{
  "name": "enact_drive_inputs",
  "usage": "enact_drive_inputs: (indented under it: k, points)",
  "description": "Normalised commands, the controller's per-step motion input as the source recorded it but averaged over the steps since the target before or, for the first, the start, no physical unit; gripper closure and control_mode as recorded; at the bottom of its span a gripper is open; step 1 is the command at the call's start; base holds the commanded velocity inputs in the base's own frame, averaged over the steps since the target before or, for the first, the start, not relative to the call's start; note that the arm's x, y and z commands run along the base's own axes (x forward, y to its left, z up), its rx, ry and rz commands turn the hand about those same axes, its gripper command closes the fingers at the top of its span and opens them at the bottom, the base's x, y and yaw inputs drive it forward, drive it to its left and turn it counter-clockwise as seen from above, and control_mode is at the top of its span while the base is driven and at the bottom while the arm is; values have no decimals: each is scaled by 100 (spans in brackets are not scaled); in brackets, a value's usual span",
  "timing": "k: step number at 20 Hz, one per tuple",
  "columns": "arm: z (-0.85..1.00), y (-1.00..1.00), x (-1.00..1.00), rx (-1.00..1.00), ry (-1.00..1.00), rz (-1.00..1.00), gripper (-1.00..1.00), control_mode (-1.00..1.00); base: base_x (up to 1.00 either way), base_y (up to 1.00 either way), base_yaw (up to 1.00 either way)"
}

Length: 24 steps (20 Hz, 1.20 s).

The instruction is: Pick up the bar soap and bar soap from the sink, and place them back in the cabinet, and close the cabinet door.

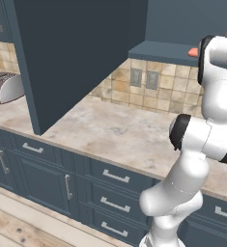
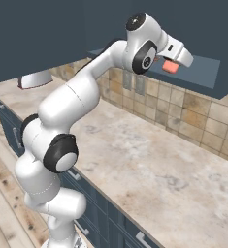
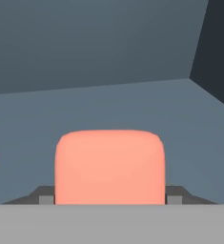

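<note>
The white arm's two-finger gripper reaches into the open dark blue-grey wall cabinet, its jaws clamped narrowly on a small flat salmon bar soap just over the cabinet's shelf floor. The tall blue-grey cabinet door stands swung open above the marbled counter.

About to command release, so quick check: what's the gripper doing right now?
Gripper: closed on a bar soap, held inside the open cabinet just above its shelf.

Soft, even rendered light, dim cabinet interior, slight blur throughout.
</note>
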Motion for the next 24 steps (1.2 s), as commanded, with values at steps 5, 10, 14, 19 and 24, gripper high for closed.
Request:
enact_drive_inputs:
  k: [5,10,14,19,24]
  points:
    - [-8,0,0,0,0,0,100,-100,0,0,0]
    - [0,0,0,0,0,0,-100,-100,0,0,0]
    - [0,0,0,0,0,0,-100,-100,0,0,0]
    - [0,0,0,0,0,0,-100,-100,0,0,0]
    - [0,0,0,0,0,0,-100,-100,0,0,0]
